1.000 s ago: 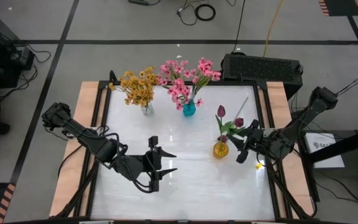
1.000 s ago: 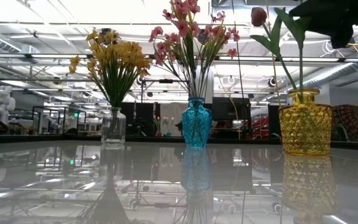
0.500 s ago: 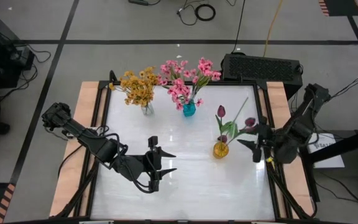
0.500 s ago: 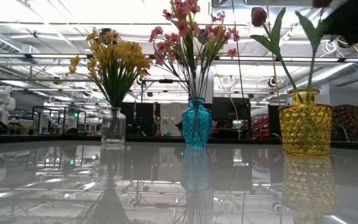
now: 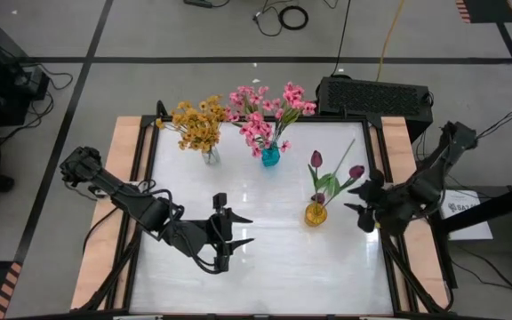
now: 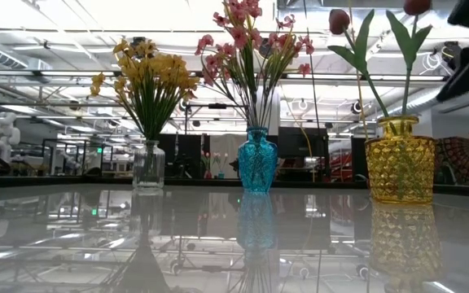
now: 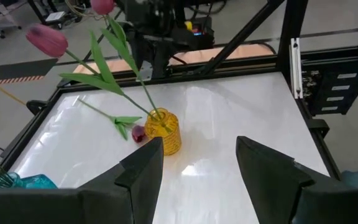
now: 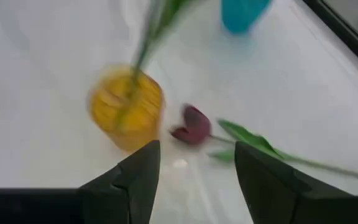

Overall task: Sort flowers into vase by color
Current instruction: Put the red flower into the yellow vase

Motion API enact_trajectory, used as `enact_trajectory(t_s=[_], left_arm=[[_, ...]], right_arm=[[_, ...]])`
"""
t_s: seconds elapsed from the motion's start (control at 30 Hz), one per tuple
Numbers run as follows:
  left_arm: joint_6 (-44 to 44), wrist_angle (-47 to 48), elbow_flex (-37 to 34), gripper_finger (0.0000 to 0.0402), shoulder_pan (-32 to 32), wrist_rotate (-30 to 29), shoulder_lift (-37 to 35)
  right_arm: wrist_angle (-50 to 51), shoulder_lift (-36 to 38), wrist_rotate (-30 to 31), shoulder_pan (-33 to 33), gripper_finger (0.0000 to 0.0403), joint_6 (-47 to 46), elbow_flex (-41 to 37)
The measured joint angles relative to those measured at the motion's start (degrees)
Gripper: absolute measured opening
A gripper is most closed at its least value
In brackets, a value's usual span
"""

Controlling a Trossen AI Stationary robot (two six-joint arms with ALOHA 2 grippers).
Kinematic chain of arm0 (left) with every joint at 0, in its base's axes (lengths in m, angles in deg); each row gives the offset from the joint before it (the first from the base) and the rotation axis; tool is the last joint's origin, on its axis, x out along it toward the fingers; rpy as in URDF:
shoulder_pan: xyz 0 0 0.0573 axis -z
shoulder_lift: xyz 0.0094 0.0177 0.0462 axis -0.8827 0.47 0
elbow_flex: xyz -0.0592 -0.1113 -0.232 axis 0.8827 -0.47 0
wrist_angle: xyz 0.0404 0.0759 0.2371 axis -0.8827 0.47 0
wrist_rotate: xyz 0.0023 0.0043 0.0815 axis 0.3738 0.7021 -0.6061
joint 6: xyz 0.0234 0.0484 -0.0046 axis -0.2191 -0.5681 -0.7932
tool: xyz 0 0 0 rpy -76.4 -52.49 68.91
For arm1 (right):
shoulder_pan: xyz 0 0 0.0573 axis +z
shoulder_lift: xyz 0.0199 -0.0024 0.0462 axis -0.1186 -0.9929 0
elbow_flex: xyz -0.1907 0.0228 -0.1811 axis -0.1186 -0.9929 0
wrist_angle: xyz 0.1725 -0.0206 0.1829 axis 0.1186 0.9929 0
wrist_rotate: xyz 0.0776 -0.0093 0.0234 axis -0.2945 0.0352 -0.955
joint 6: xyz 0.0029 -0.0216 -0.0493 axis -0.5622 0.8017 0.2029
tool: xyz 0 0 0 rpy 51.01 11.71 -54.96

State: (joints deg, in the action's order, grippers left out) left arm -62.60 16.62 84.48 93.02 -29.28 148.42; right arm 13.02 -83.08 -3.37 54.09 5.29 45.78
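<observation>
Yellow-orange flowers [image 5: 198,124] stand in a clear vase [image 6: 148,165] and pink flowers [image 5: 265,111] in a teal vase [image 6: 257,161], both at the table's far side. Two dark magenta tulips [image 5: 316,160] [image 5: 356,172] stand in a yellow vase [image 5: 316,214]. Another tulip [image 8: 194,124] lies on the table with its bud beside that vase. My right gripper [image 5: 359,198] is open just right of the yellow vase and holds nothing. My left gripper [image 5: 240,230] hangs open over the near-left middle of the table.
A black box [image 5: 376,96] sits beyond the table's far edge. Wooden rails [image 5: 118,204] run along both sides. The lying tulip's stem [image 5: 345,153] slants toward the far right. White table surface [image 5: 283,267] shows in the near middle.
My right gripper has drawn back from the yellow vase toward the table's right edge and has turned. The tulip it was next to now stands in the vase leaning to the right, its bud farther right than before.
</observation>
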Motion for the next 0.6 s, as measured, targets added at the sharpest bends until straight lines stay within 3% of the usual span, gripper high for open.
enact_trajectory(t_s=[0.23, 0.4, 0.6], left_arm=[[-1.57, -0.26, 0.00, 0.0209, -1.40, 0.02, 0.06], [-1.79, -0.22, 0.00, 0.0209, -2.12, 0.32, 0.08], [-2.71, -0.17, 0.00, 0.0209, -2.02, 1.76, 0.08]], right_arm=[[-3.13, -6.90, -4.38, -8.69, 0.0199, 6.15, 0.17], [-9.50, -9.74, -1.75, -12.23, 0.0199, 12.70, 0.22], [-8.73, -9.47, 2.74, -10.50, 0.0199, 8.02, -0.11]])
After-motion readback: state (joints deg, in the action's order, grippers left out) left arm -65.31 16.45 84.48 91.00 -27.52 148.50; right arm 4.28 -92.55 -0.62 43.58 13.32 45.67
